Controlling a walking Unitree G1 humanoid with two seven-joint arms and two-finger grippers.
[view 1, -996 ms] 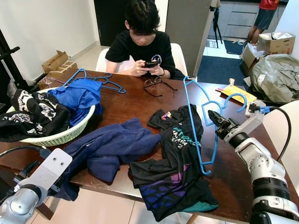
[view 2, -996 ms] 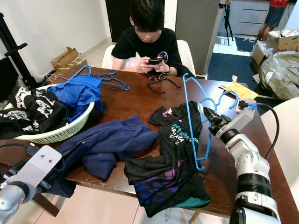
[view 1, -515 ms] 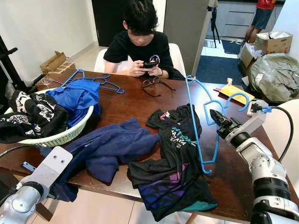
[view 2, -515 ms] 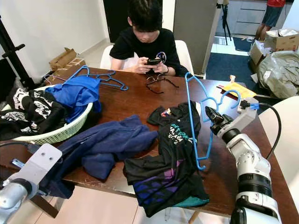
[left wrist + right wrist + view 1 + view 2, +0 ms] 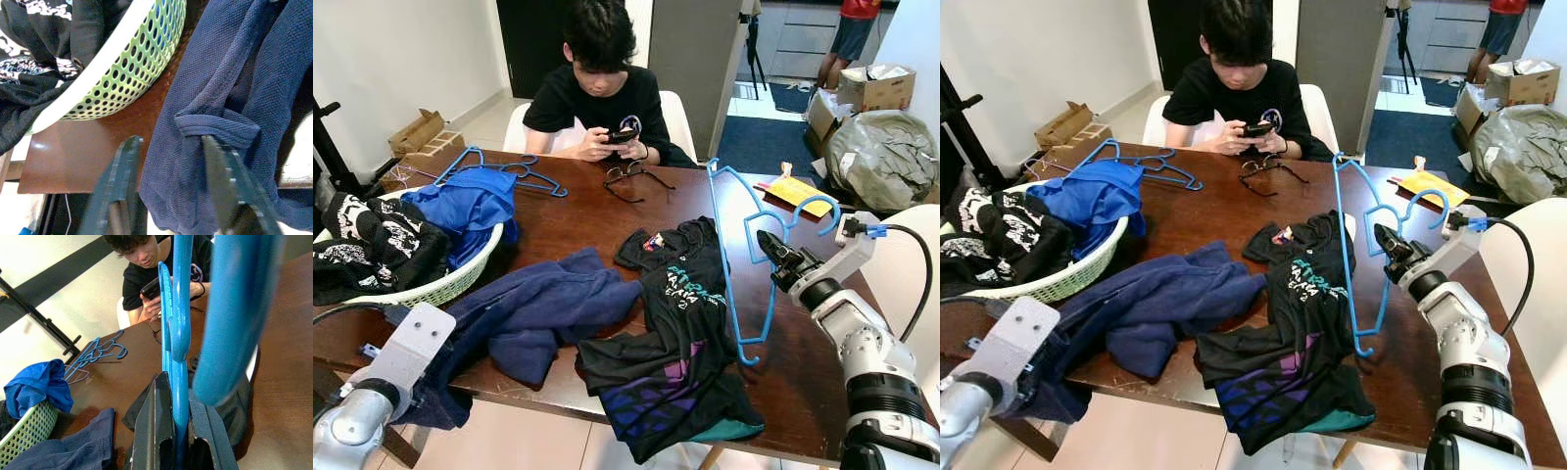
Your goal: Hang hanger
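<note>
The right gripper (image 5: 766,241) clamps a blue hanger (image 5: 736,264), its bar pinched flat between the two fingers (image 5: 152,431); the frame stands nearly upright just ahead of the jaws, over a black shirt (image 5: 680,333) on the table (image 5: 578,215). The left gripper (image 5: 168,191) hangs low at the near table edge, jaws wide apart, a navy garment (image 5: 234,88) draped between and beyond them, a basket (image 5: 132,68) beside it
</note>
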